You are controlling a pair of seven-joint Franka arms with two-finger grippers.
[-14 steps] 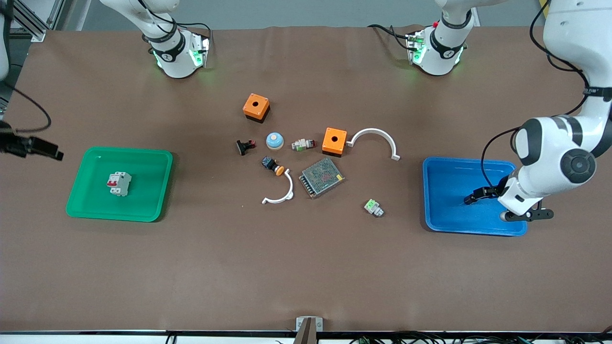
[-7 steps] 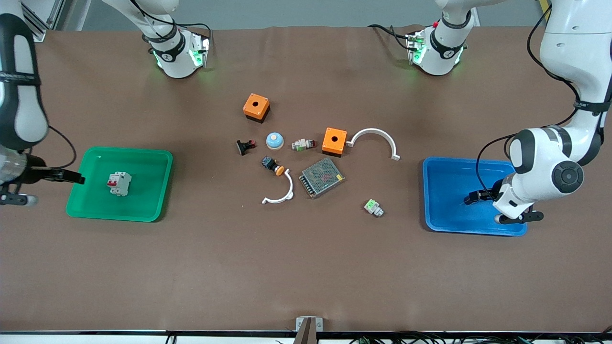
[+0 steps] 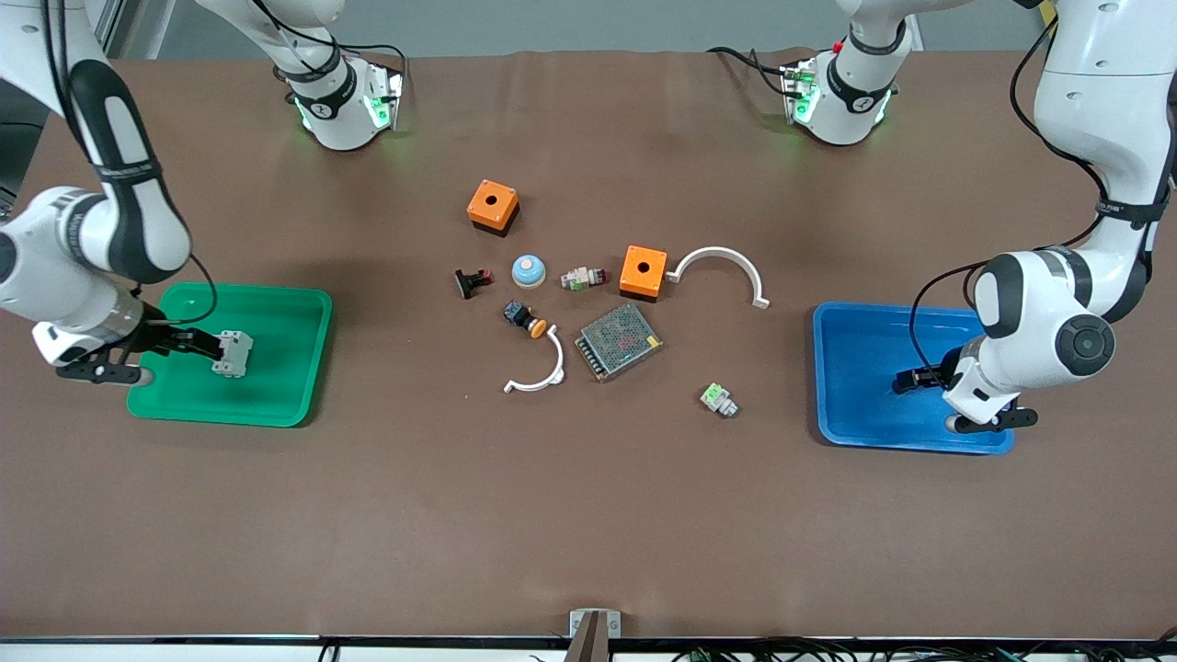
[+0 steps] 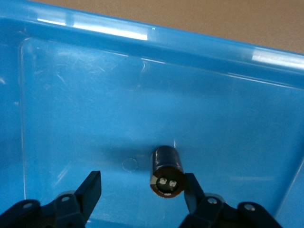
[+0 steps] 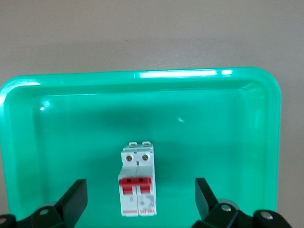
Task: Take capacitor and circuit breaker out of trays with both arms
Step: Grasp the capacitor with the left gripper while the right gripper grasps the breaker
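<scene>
The breaker (image 3: 234, 354), a light-grey block with red levers, lies in the green tray (image 3: 276, 377) at the right arm's end of the table. My right gripper (image 3: 200, 348) is open at the breaker; in the right wrist view its fingers (image 5: 76, 194) stand wide on either side of the breaker (image 5: 137, 183) without touching it. The capacitor (image 4: 166, 172), a black stubby cylinder, stands upright in the blue tray (image 4: 95, 95). My left gripper (image 4: 142, 190) is open over the blue tray (image 3: 864, 368), with one finger (image 4: 192, 190) right beside the capacitor. The front view hides the capacitor.
In the table's middle lie two orange boxes (image 3: 492, 205) (image 3: 643, 269), a silver mesh box (image 3: 619, 341), two white arcs (image 3: 722, 267) (image 3: 538, 372), a white-and-green connector (image 3: 718, 399), a blue dome (image 3: 528, 269), a black button with an orange cap (image 3: 524, 318) and small parts.
My right arm has swung in from the table's end to the green tray, bringing its open gripper around the breaker. My left gripper has shifted slightly over the blue tray.
</scene>
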